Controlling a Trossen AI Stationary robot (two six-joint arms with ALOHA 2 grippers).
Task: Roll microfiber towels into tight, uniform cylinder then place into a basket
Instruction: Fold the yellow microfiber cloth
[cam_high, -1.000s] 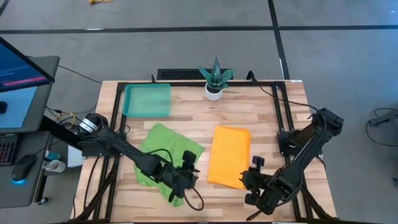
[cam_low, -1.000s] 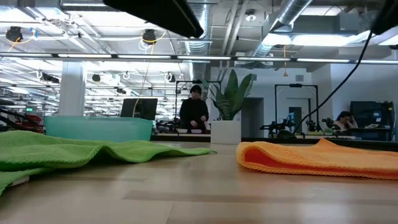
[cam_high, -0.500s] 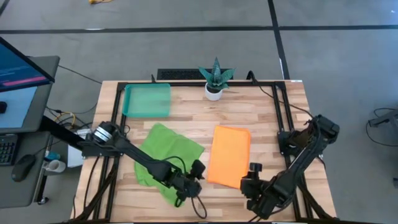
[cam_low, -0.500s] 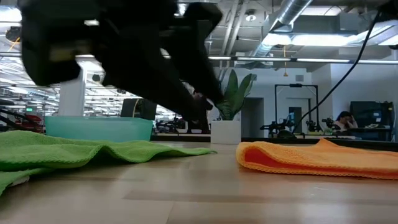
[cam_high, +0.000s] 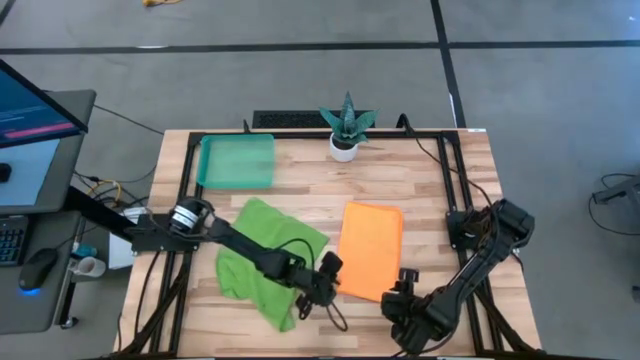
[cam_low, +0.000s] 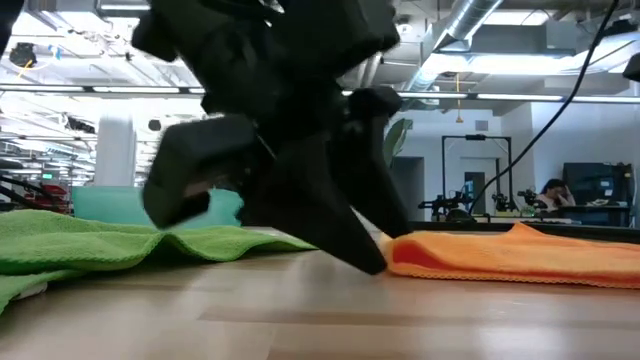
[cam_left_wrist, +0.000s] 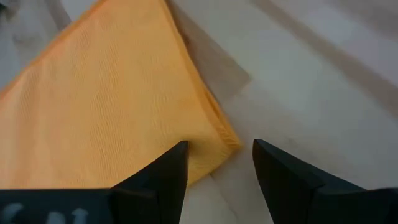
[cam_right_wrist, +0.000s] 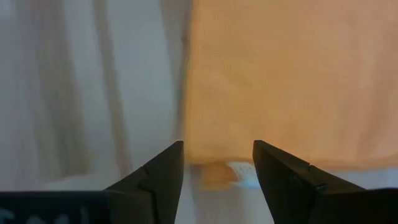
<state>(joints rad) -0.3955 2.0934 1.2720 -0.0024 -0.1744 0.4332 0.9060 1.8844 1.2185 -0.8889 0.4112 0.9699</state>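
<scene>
A: Which parts are at work over the wooden table (cam_high: 420, 185)?

B: Both. The left gripper (cam_left_wrist: 217, 163) is low at the near left corner of the folded orange towel (cam_high: 371, 248), its fingers spread with that corner just ahead of the gap and nothing held. The right gripper (cam_right_wrist: 217, 163) is at the towel's near edge, fingers likewise apart and empty; a small white tag (cam_right_wrist: 244, 173) shows between them, just ahead of the tips.

A: Where are the other task items relative to the grippers?

B: The green towel (cam_high: 262, 255) lies loosely spread, just beside the left gripper on the side away from the orange one, partly under the left arm. The teal basket (cam_high: 237, 162) sits well beyond both grippers, at the table's far left, and holds nothing.

A: And the remaining object?

B: A small potted plant (cam_high: 346, 127) stands at the far edge, right of the basket, well apart from both grippers.
</scene>
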